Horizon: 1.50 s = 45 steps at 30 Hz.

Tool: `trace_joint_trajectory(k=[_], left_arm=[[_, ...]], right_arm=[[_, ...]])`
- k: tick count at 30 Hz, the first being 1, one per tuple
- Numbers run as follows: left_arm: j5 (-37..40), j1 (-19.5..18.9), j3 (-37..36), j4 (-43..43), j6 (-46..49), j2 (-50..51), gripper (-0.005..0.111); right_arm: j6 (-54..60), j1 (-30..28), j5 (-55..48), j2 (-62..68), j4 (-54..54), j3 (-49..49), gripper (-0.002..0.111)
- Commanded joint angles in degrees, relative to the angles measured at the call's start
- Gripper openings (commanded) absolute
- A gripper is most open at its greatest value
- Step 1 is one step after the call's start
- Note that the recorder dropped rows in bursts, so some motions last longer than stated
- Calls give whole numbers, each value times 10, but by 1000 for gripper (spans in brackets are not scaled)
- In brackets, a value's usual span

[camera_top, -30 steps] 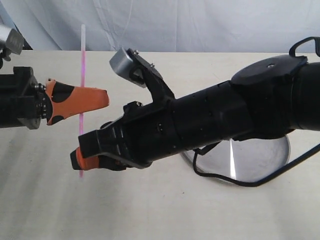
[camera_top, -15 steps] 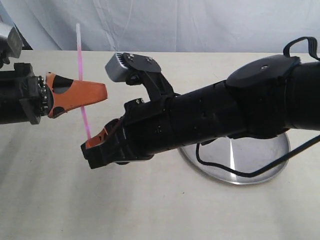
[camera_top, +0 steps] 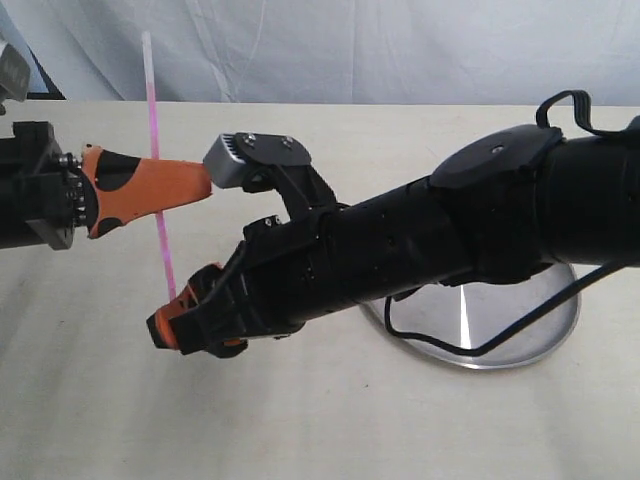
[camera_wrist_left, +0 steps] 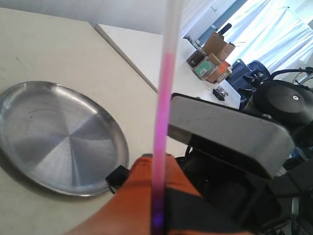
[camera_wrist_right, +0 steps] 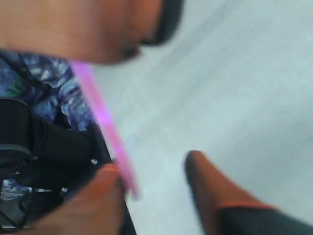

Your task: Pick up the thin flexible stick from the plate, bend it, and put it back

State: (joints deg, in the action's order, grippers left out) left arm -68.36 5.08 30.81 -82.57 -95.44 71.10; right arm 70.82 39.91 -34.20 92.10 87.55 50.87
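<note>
The thin flexible stick (camera_top: 155, 130), bright pink with a whitish top, stands nearly upright in the air, slightly tilted. My left gripper (camera_top: 205, 182) is shut on its middle; in the left wrist view the stick (camera_wrist_left: 164, 88) crosses the orange fingers (camera_wrist_left: 142, 196). My right gripper (camera_top: 175, 320) has reached across to the left, below the left one. It is open, and the stick's lower end (camera_wrist_right: 128, 185) lies against one finger (camera_wrist_right: 93, 205), the other finger (camera_wrist_right: 210, 191) apart. The plate (camera_top: 510, 335) lies on the table to the right, partly hidden by the right arm.
The plate (camera_wrist_left: 54, 132) holds nothing. The right arm's grey camera housing (camera_top: 245, 158) sits close beside the left gripper's fingertips. The table is cream, with a white cloth backdrop (camera_top: 400, 50) behind it.
The stick's top has swung left, and its lower end now stops at the right gripper instead of passing below it. The right arm has rolled and lowered slightly.
</note>
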Motion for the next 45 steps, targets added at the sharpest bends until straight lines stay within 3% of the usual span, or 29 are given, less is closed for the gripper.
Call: trace_joint_trajectory(k=[1, 3, 9, 15, 16, 18, 21, 27, 29, 31, 33, 39, 43, 45], left_arm=[[-16, 2, 2, -4, 5, -5, 0], [-16, 2, 2, -18, 0, -5, 0], [-16, 2, 2, -40, -28, -5, 0], [-16, 13, 2, 4, -60, -5, 0], [-16, 16, 2, 5, -60, -5, 0], [-16, 19, 2, 4, -59, -5, 0], [-16, 19, 2, 0, -59, -5, 0], [-16, 19, 2, -21, -34, -5, 5], [-16, 19, 2, -23, -34, -5, 16], [-16, 19, 2, -20, -35, -5, 36], [-16, 19, 2, -14, -35, -5, 40], [-16, 19, 2, 5, -33, -5, 29], [-16, 19, 2, -19, -12, -5, 0], [-16, 19, 2, -34, -12, -5, 0]], right_arm=[[0, -4, 12, 2, -8, -3, 82], [0, -4, 12, 1, -8, -3, 85], [0, -4, 34, -20, -8, 14, 81], [0, -4, 40, -9, -8, 51, 76], [0, -4, 34, -6, -8, 54, 71], [0, -4, 27, -4, -8, 55, 50], [1, -4, 2, -4, -20, 55, 1], [-1, -4, -51, -4, -76, 54, -1], [-3, -4, -79, -4, -76, 54, -1], [-3, -4, -105, -4, -76, 54, -1], [-5, -4, -108, -4, -76, 54, -1], [-25, -4, -155, -4, -108, 54, -1], [-28, -4, -151, -4, -109, 54, -1], [-75, -4, -144, -4, -109, 54, -1]])
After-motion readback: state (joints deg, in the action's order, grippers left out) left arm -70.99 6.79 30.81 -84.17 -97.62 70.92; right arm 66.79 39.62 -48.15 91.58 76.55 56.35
